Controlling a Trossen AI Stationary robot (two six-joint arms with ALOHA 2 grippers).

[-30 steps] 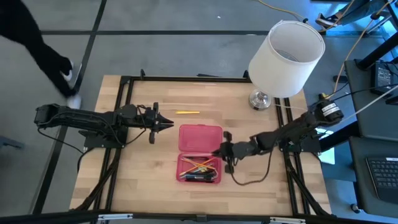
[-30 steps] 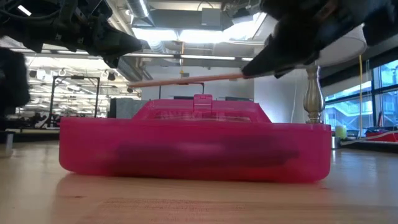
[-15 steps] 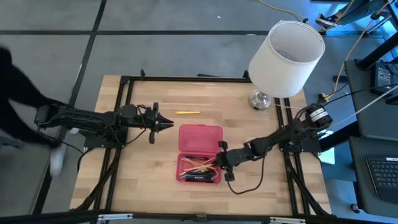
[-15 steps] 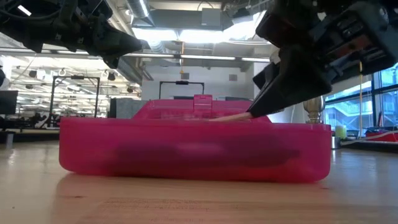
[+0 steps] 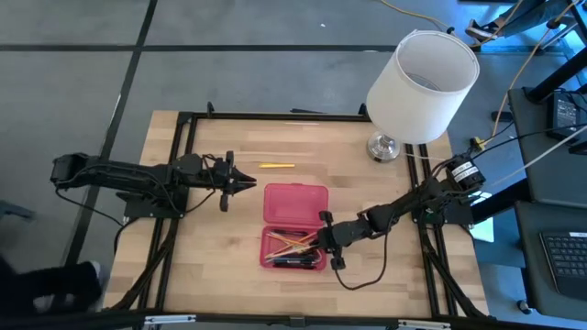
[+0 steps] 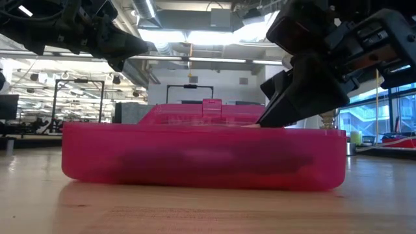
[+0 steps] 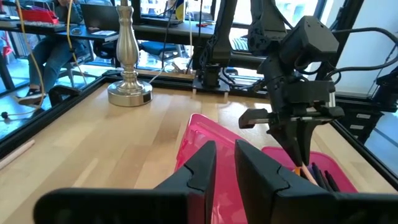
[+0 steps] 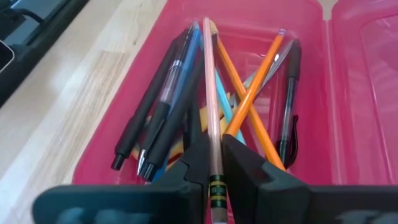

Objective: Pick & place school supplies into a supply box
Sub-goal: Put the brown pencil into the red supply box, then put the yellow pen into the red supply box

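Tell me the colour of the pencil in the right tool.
Pale pink-tan, with a green-and-gold band near its end: the pencil shows best in the right wrist view.
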